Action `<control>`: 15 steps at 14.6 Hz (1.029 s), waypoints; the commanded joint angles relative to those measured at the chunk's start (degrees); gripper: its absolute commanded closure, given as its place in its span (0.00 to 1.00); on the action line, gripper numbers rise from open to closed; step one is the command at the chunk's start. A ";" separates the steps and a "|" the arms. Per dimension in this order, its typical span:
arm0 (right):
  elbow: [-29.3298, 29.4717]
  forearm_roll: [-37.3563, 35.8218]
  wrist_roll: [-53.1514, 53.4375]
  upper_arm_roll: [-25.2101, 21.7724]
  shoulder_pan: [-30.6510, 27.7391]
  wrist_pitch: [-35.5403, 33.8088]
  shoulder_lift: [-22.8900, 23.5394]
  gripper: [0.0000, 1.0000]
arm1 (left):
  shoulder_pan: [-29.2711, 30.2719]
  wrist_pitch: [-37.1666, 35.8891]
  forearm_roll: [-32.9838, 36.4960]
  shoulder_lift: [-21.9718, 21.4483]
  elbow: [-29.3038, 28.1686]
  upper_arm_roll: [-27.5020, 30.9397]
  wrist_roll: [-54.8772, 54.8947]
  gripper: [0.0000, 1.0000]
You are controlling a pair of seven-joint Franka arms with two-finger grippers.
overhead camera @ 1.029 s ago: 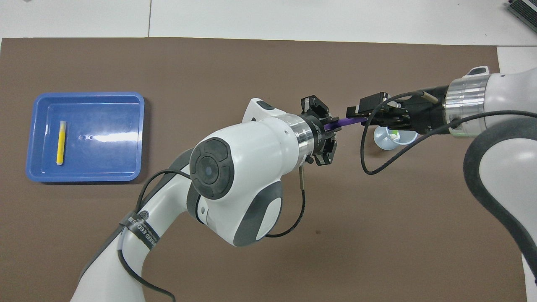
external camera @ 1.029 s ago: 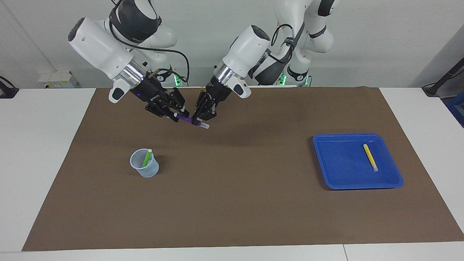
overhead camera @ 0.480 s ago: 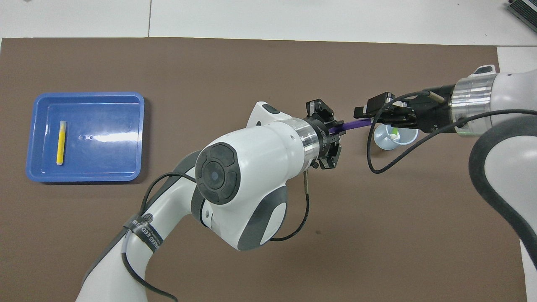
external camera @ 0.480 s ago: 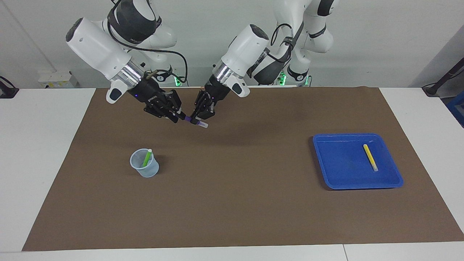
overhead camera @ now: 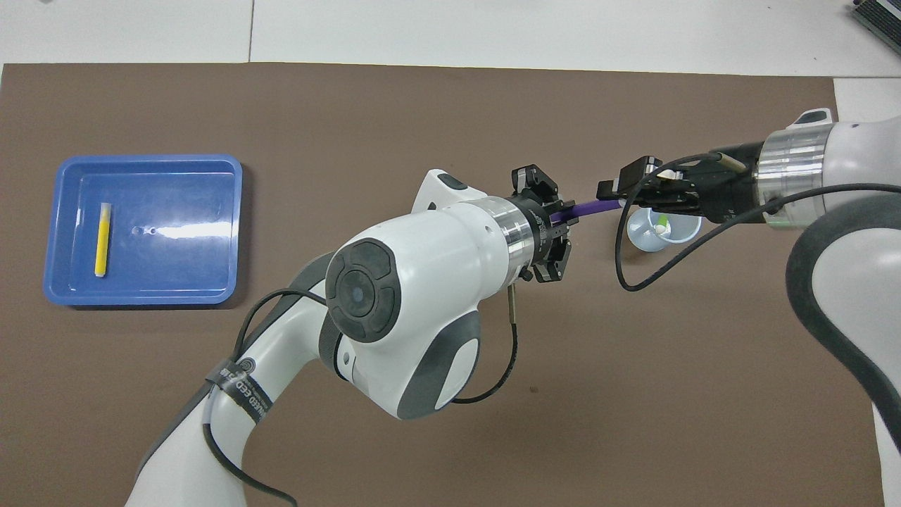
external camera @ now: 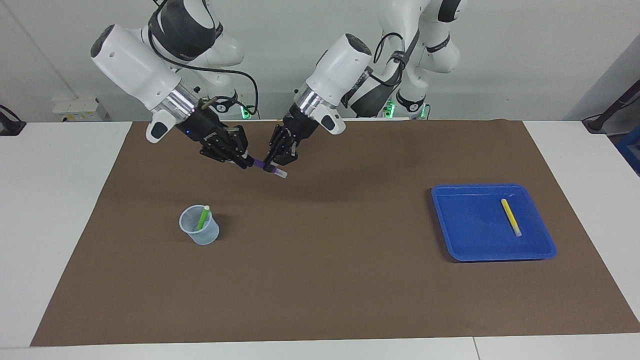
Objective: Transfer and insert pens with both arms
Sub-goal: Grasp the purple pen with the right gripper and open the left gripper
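A purple pen [external camera: 259,163] hangs slanted in the air over the brown mat [external camera: 320,280], with its pale end [external camera: 282,174] sticking out past my left gripper. My left gripper [external camera: 273,164] is shut on the pen near that pale end. My right gripper [external camera: 246,161] is shut on the pen's other end, so both hold it at once. The overhead view shows the same purple pen [overhead camera: 588,207] bridging the left gripper [overhead camera: 563,215] and right gripper [overhead camera: 621,201]. A green pen [external camera: 202,218] stands in a clear cup [external camera: 200,234]. A yellow pen [external camera: 510,216] lies in a blue tray [external camera: 470,240].
The cup [overhead camera: 679,232] stands on the mat toward the right arm's end, partly under the right gripper in the overhead view. The blue tray [overhead camera: 176,274] with the yellow pen [overhead camera: 103,238] sits toward the left arm's end. White table borders the mat.
My right gripper has closed its fingers on the purple pen's free end. My left gripper has kept its hold, and only my right gripper has shifted slightly.
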 commanded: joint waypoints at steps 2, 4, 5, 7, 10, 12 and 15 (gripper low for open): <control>-0.27 -1.70 -1.30 0.48 -0.10 -0.92 -0.39 1.00 | -0.57 1.64 0.72 -0.85 -1.39 0.85 -0.53 1.00; -0.19 -1.70 -1.30 0.48 -0.19 -0.92 -0.39 1.00 | -0.48 1.64 0.72 -0.85 -1.30 0.85 -0.62 1.00; -0.18 -1.70 -1.21 0.48 -0.19 -0.92 -0.39 1.00 | -0.48 1.64 0.72 -0.76 -1.13 0.85 -0.62 1.00; -0.18 -1.79 -0.77 0.39 -0.19 -0.92 -0.30 1.00 | -0.30 1.64 0.72 -0.67 -0.95 0.94 -0.71 1.00; 0.17 -2.84 -0.77 0.48 -0.28 -0.92 -0.21 1.00 | -0.30 1.64 0.72 -0.67 -0.86 0.94 -0.71 1.00; 0.87 -3.11 -0.59 0.48 -0.37 -1.00 -0.04 1.00 | -0.30 1.64 0.72 -0.67 -0.78 0.94 -0.71 1.00; 1.22 -3.11 -0.51 0.39 -0.72 -1.09 0.05 1.00 | -0.22 1.56 2.38 -0.67 -0.86 0.85 -0.53 1.00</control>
